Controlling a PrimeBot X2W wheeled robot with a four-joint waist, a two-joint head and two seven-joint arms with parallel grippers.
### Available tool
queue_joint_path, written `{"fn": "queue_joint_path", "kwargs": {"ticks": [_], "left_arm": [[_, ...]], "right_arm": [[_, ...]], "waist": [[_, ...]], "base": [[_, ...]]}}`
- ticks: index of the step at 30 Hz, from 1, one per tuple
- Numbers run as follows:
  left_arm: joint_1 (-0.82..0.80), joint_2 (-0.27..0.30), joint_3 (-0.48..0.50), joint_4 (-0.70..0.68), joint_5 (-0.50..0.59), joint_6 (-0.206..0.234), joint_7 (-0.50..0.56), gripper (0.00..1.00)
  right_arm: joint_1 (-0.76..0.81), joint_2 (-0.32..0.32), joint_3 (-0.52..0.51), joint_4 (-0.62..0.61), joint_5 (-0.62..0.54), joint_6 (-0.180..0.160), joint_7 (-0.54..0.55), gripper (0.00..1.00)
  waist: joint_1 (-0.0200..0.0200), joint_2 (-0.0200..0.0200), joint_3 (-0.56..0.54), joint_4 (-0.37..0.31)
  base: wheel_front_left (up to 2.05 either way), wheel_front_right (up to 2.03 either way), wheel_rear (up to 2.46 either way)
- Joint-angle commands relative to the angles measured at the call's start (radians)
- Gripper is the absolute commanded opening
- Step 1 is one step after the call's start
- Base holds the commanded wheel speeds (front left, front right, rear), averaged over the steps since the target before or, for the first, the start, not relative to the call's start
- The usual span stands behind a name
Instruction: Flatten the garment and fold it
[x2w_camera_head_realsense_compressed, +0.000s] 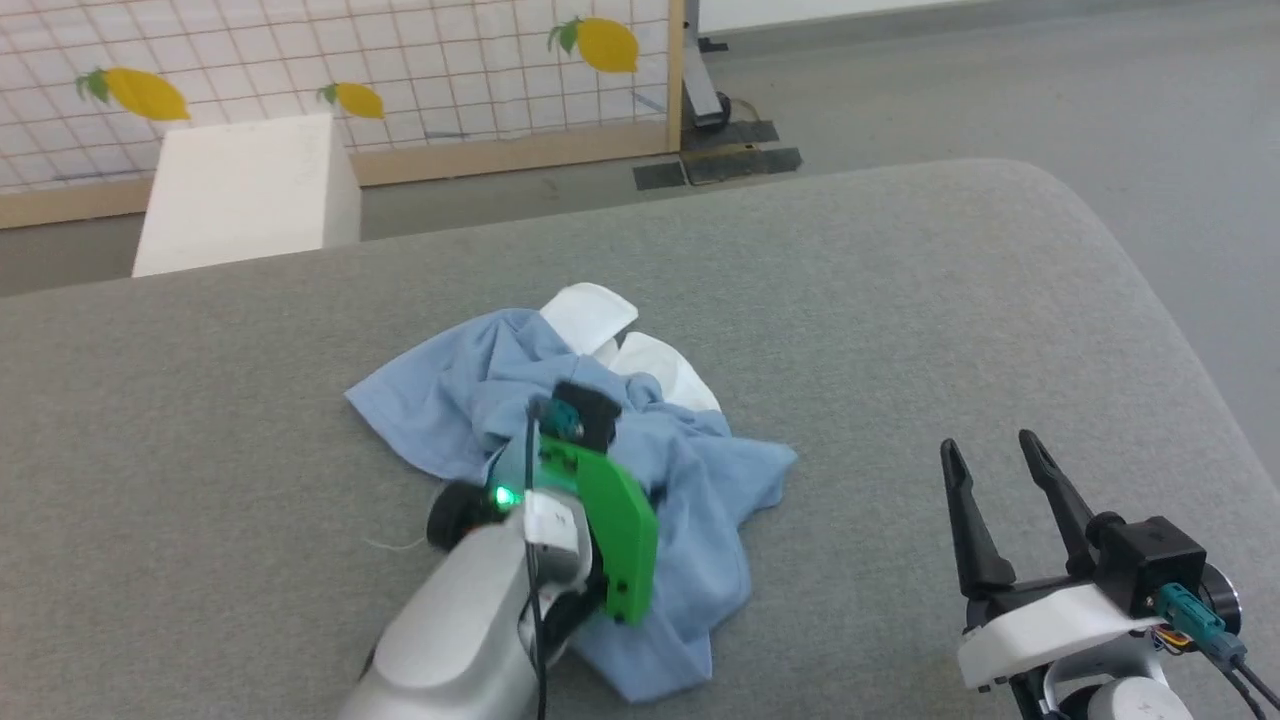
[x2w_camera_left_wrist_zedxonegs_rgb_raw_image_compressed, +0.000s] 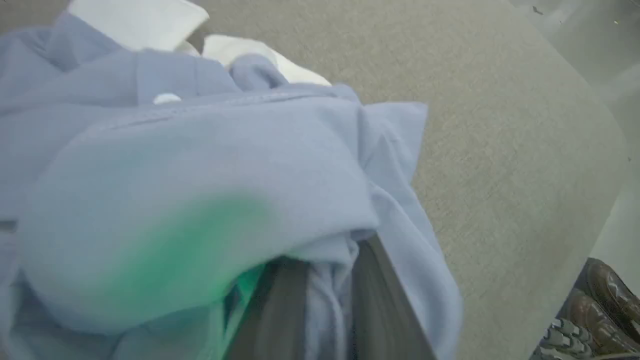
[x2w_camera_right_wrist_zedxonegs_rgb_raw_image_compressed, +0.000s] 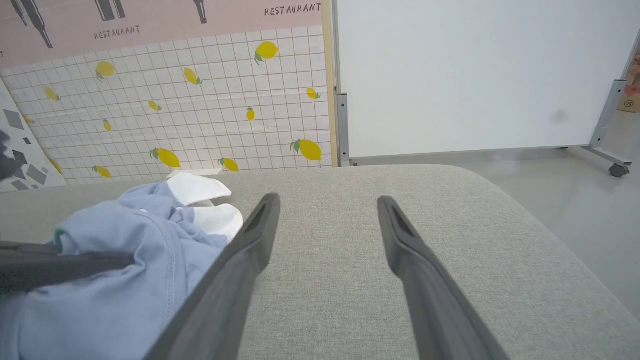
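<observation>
The garment (x2w_camera_head_realsense_compressed: 700, 470), a light blue polo shirt, lies crumpled in a heap in the middle of the grey padded surface (x2w_camera_head_realsense_compressed: 900, 300). Its white collar (x2w_camera_head_realsense_compressed: 590, 315) sticks out at the far side. My left gripper (x2w_camera_left_wrist_zedxonegs_rgb_raw_image_compressed: 325, 285) is buried in the heap from the near side, its dark fingers (x2w_camera_left_wrist_zedxonegs_rgb_raw_image_compressed: 380, 300) shut on a fold of the blue fabric (x2w_camera_left_wrist_zedxonegs_rgb_raw_image_compressed: 200, 165). A small white button (x2w_camera_left_wrist_zedxonegs_rgb_raw_image_compressed: 166, 98) shows near the collar. My right gripper (x2w_camera_head_realsense_compressed: 990, 450) stands open over bare surface to the right of the shirt, nothing between its fingers (x2w_camera_right_wrist_zedxonegs_rgb_raw_image_compressed: 250, 250). The shirt (x2w_camera_right_wrist_zedxonegs_rgb_raw_image_compressed: 125, 290) lies to their left.
A white box (x2w_camera_head_realsense_compressed: 245, 190) stands beyond the surface's far left edge, in front of a lemon-patterned panel (x2w_camera_head_realsense_compressed: 400, 60). The surface rounds off at the right (x2w_camera_head_realsense_compressed: 1130, 240) above grey floor. A white board on wheels (x2w_camera_right_wrist_zedxonegs_rgb_raw_image_compressed: 475, 75) stands behind. Shoes (x2w_camera_left_wrist_zedxonegs_rgb_raw_image_compressed: 595, 310) show beside the edge.
</observation>
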Motion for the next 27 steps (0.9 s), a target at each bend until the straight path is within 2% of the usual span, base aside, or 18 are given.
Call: {"fn": "queue_joint_path", "kwargs": {"ticks": [1, 3, 4, 5, 6, 9, 15, 27], "left_arm": [[0.021, 0.001, -0.010, 0.021, -0.019, -0.007, 0.039, 0.00], [0.038, 0.002, -0.028, 0.045, -0.034, -0.010, 0.103, 0.00], [0.045, 0.003, -0.032, 0.052, -0.041, -0.010, 0.132, 0.21], [0.051, 0.006, -0.038, 0.056, -0.046, -0.010, 0.164, 0.71], [0.057, 0.009, -0.039, 0.055, -0.053, -0.007, 0.185, 1.00], [0.069, 0.019, -0.027, 0.013, -0.064, 0.009, 0.194, 1.00], [0.111, 0.050, 0.047, -0.161, -0.061, 0.057, 0.019, 1.00], [0.284, 0.152, 0.226, -0.436, -0.008, 0.232, -0.263, 1.00]], "right_arm": [[0.001, 0.000, 0.002, -0.001, 0.002, -0.001, 0.002, 1.00], [0.000, 0.000, 0.001, -0.001, 0.003, -0.001, 0.002, 1.00], [0.000, 0.000, 0.000, 0.000, 0.004, -0.001, 0.003, 1.00], [-0.001, 0.000, 0.000, 0.002, 0.005, -0.001, 0.003, 1.00], [-0.001, 0.000, -0.001, 0.003, 0.006, -0.001, 0.003, 1.00], [-0.003, 0.000, -0.003, 0.005, 0.010, -0.001, 0.002, 1.00], [-0.006, 0.000, -0.002, 0.006, 0.011, -0.001, 0.001, 1.00], [-0.011, 0.000, 0.005, -0.001, 0.011, -0.001, 0.001, 1.00]], "waist": [[0.0001, 0.0061, 0.018, -0.015], [0.0001, 0.0061, 0.022, -0.013], [0.0001, 0.0061, 0.023, -0.011], [0.0001, 0.0061, 0.024, -0.006], [0.0001, 0.0061, 0.024, -0.002], [0.0001, 0.0061, 0.026, 0.019], [0.0001, 0.0061, 0.019, 0.067], [0.0001, 0.0061, 0.016, 0.117]], "base": [[0.00, 0.00, 0.00], [0.00, 0.00, 0.00], [0.00, 0.00, 0.00], [0.00, 0.00, 0.00], [0.00, 0.00, 0.00], [0.00, 0.00, 0.00], [0.00, 0.00, 0.00], [0.00, 0.00, 0.00]]}}
